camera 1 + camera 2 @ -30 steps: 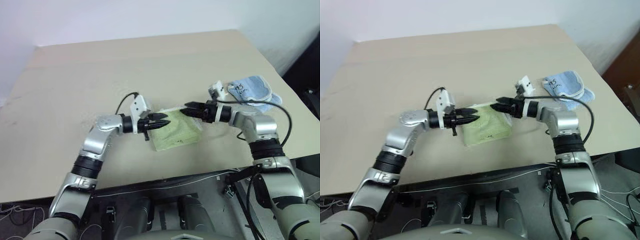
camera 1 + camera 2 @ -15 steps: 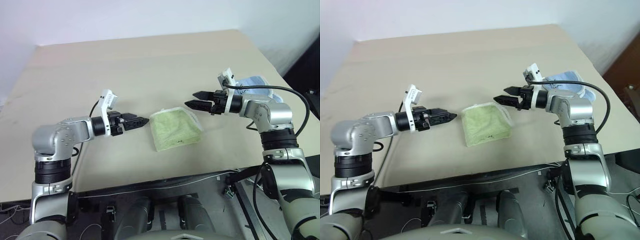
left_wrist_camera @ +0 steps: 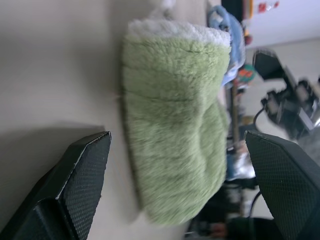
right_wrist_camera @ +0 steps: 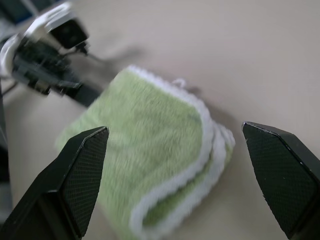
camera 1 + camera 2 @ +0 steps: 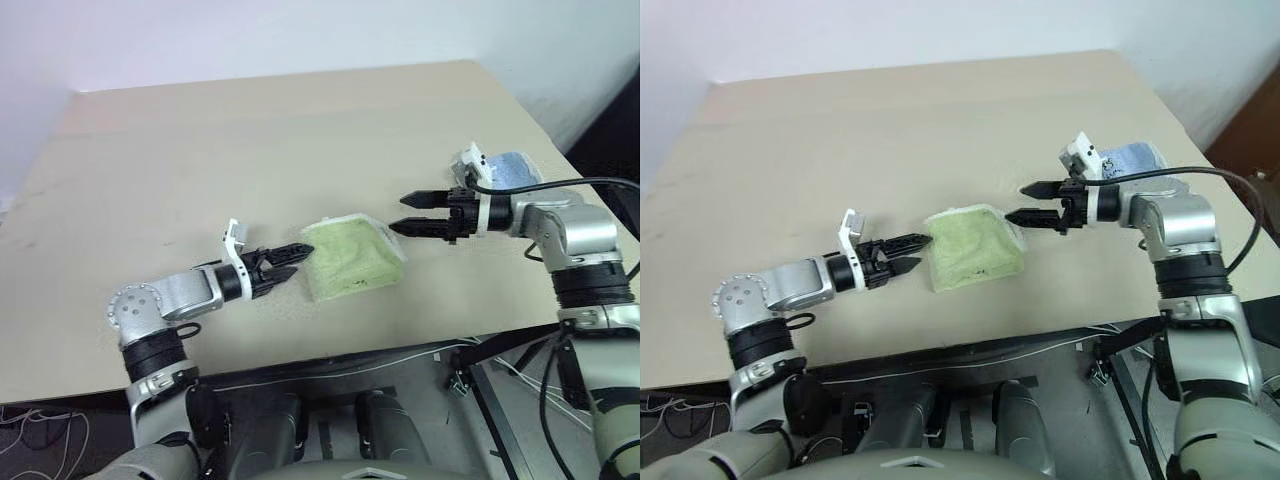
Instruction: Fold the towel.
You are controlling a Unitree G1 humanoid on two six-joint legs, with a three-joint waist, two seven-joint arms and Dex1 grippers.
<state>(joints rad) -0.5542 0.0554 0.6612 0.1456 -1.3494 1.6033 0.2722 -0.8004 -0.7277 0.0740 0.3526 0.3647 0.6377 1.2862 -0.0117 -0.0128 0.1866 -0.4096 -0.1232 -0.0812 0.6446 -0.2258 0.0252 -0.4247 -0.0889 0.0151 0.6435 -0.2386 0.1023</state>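
A folded towel [image 5: 350, 258] lies in a compact, roughly square bundle toward the near edge of the table [image 5: 200, 150], its white edging stacked in layers along the side that faces the right arm. Neither arm has hold of it. The left gripper [image 5: 287, 261] sits low over the table with its black fingers spread, the tips just beside the towel's left edge; whether they brush the cloth cannot be told. The right gripper [image 5: 412, 213] hangs a little above the table off the towel's right corner, its two fingers spread one above the other, clear of the cloth and pointing back toward it.

Judging by the neat stack, the folding looks all but finished and this reads as the left gripper's approach to grasp the towel's left edge, with both hands empty. Next, the left gripper would move onto the towel's left side and close on it; that calls for keeping the open fingers from snagging the loose top layer.

The left arm reaches in low from the near left edge, forearm almost level. The right arm is raised with the elbow out, its forearm running across the table's right side. A small blue cloth [image 5: 512, 166] lies behind the right wrist near the right edge, well apart from the towel.
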